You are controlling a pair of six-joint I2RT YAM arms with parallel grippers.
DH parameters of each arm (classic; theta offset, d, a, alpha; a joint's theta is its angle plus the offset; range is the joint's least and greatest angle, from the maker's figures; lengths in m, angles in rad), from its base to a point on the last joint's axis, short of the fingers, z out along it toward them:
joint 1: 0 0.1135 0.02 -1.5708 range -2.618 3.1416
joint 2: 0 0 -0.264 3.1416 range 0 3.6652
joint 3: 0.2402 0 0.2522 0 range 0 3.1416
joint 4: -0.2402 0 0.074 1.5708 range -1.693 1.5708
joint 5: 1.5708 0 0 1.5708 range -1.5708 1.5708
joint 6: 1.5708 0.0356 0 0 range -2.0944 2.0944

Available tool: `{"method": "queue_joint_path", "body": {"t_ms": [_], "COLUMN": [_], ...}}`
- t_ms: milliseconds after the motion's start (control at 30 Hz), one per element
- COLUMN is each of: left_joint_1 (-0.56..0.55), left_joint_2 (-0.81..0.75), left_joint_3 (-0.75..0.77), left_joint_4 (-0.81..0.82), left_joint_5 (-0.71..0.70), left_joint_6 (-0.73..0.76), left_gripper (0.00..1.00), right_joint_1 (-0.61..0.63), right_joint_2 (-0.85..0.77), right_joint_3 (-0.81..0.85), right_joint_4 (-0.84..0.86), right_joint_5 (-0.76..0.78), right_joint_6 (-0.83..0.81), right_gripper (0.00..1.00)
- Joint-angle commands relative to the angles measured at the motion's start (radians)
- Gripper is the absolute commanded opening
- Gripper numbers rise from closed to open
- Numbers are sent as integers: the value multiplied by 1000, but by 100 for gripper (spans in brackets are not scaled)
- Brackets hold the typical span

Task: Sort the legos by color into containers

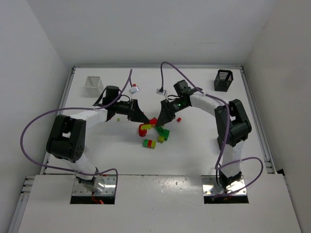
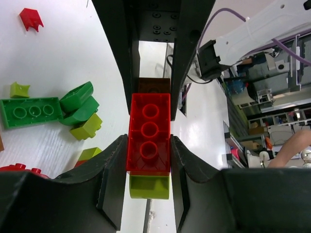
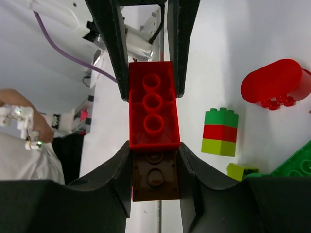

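The white table (image 1: 204,145) carries both arms bent inward so that they meet nose to nose at its middle, the left arm (image 1: 68,138) reaching from the left and the right arm (image 1: 233,121) from the right. Near the far edge stand two slatted containers, a white basket (image 1: 94,83) toward the left corner and a black basket (image 1: 223,80) toward the right corner, both well apart from the bricks. The left gripper (image 2: 148,145) is closed partway on a red brick (image 2: 148,131), its fingers pressed flat against the two long sides. The right gripper (image 3: 154,150) comes at the same piece from the opposite end. Its jaws are narrowed around a brown brick (image 3: 154,177) joined to the red one, and its fingertips also meet the red brick's near corners. A yellow-green brick (image 2: 149,187) is fixed to the end of the red one that lies between the left fingers, so the two tools share one joined strip, held at mid-table. Just in front of it lie the loose legos (image 1: 158,133): a rounded red piece (image 3: 274,82), a long green brick (image 2: 30,111), curved green pieces (image 2: 77,97), and a little green, red and yellow-green stack (image 3: 219,132). A tiny red fragment (image 2: 30,18) lies off on its own.
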Motion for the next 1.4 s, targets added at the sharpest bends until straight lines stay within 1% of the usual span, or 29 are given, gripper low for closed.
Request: {"method": "queue_joint_path", "body": {"t_ms": [0,100,233,367,500,533,600,633,733,800,833,867,933,967,1000,1033,1067,1100,1133,1167,1233,1267,1333,1367], "left_joint_1": [-9,0,35,58,58,58,58,58,40,12,-1,-1,-14,-14,-14,-14,-14,-14,-14,-23,-23,-23,-23,-23], "left_joint_2": [-3,-3,45,79,79,79,89,89,89,80,80,71,71,71,71,71,62,62,62,51,39,24,7,-9], "left_joint_3": [40,40,31,31,31,31,20,9,-2,-2,-2,-2,-20,-29,-61,-80,-106,-116,-126,-126,-153,-153,-166,-166], "left_joint_4": [18,34,170,201,210,210,210,210,164,164,153,153,176,246,309,377,488,538,581,644,701,754,776,785], "left_joint_5": [-5,-66,-111,-175,-271,-293,-348,-365,-445,-474,-474,-491,-480,-459,-401,-372,-335,-322,-313,-313,-302,-302,-312,-312], "left_joint_6": [34,22,-104,-155,-176,-186,-213,-233,-258,-268,-284,-293,-317,-368,-405,-444,-515,-544,-572,-616,-655,-688,-712,-724], "left_gripper": [0,0,0,0,0,0,0,0,0,0,0,0,0,0,0,0,0,0,0,0,0,0,0,0], "right_joint_1": [7,7,7,7,-4,-4,-4,-4,-4,6,6,6,6,6,6,6,6,15,15,15,15,15,15,15], "right_joint_2": [13,13,4,4,-9,-31,-51,-74,-104,-131,-142,-156,-205,-225,-243,-269,-269,-269,-269,-257,-245,-231,-217,-202], "right_joint_3": [64,45,-9,-34,-67,-84,-98,-112,-134,-144,-170,-179,-195,-219,-233,-242,-242,-242,-259,-274,-326,-345,-399,-419], "right_joint_4": [-195,-211,-211,-176,-44,25,77,131,194,209,241,263,297,347,378,406,439,461,488,590,701,804,921,1056], "right_joint_5": [19,59,133,202,294,347,427,458,539,584,596,596,578,523,477,433,352,314,256,239,216,205,194,194], "right_joint_6": [-237,-269,-280,-271,-168,-115,-70,-50,-15,-4,10,23,62,83,106,160,189,227,340,411,538,656,778,906], "right_gripper": [17,11,9,8,7,6,6,8,34,44,46,47,49,49,51,54,54,55,55,55,57,57,57,58]}}
